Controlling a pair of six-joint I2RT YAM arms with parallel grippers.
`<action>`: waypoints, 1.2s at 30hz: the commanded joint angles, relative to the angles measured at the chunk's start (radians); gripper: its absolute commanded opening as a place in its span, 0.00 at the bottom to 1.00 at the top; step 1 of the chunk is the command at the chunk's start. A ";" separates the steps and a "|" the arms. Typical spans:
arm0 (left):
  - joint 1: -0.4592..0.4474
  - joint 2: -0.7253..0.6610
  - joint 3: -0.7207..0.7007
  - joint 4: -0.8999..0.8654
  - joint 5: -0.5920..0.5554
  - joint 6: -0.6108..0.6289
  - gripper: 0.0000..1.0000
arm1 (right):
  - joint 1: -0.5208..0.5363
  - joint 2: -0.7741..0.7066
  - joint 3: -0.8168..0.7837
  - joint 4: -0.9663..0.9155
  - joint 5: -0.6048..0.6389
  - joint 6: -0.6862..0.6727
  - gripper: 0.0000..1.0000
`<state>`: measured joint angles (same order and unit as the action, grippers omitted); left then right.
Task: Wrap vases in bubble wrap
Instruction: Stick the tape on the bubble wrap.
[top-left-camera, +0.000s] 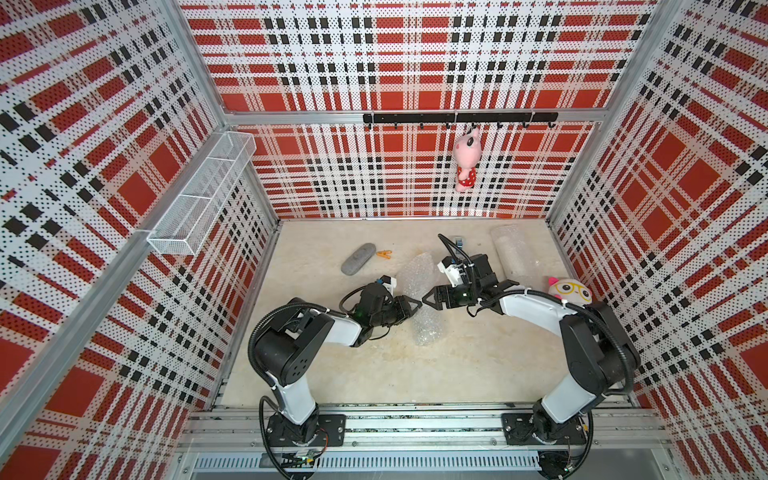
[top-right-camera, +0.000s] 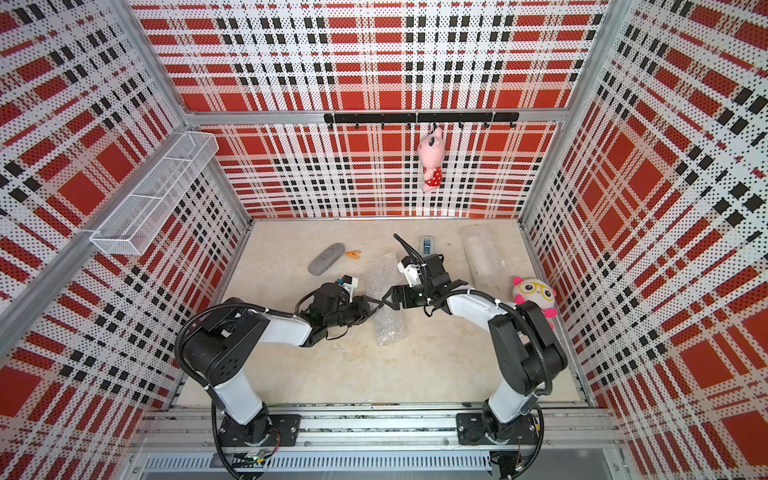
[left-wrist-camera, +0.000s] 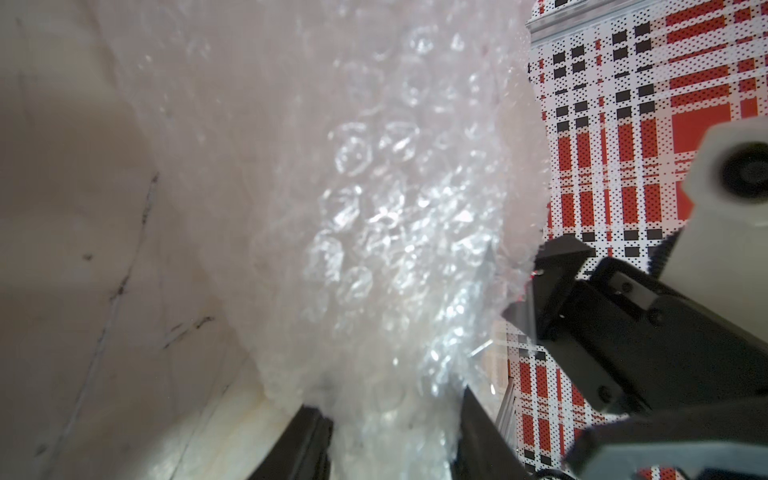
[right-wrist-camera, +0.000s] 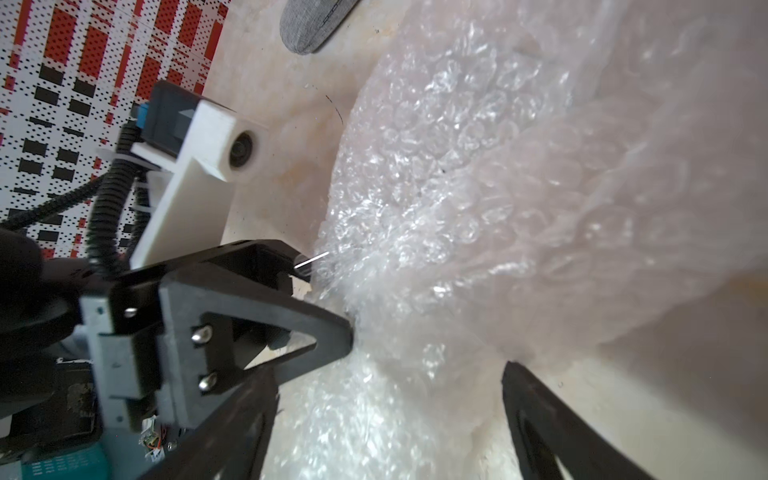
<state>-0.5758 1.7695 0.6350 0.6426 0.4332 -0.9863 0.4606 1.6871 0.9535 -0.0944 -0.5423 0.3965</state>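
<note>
My left gripper (top-left-camera: 415, 306) clamps the bubble wrap (top-left-camera: 424, 328) mid-length; my right gripper (top-left-camera: 428, 298), jaws spread, faces it across the wrap. I'd hold 1 grip tight while re-pinching any loose edge.

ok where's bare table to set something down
Bare table in front, between the bubble wrap bundle and the near edge; also behind the grey case. Crowded mid-table where left gripper and right gripper meet, and by the wrapped roll and plush toy.
</note>
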 joint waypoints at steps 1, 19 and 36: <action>-0.012 0.024 0.005 -0.054 -0.011 0.008 0.44 | 0.005 0.070 -0.022 0.141 -0.023 0.050 0.91; 0.041 -0.057 -0.031 -0.050 0.008 -0.004 0.65 | -0.001 0.212 -0.126 0.308 0.003 0.163 0.46; 0.082 -0.019 -0.031 0.128 0.038 -0.113 0.86 | 0.018 0.169 -0.100 0.279 -0.016 0.131 0.45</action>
<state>-0.4961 1.7149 0.5903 0.7212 0.4644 -1.0954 0.4522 1.8336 0.8799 0.3382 -0.5926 0.5541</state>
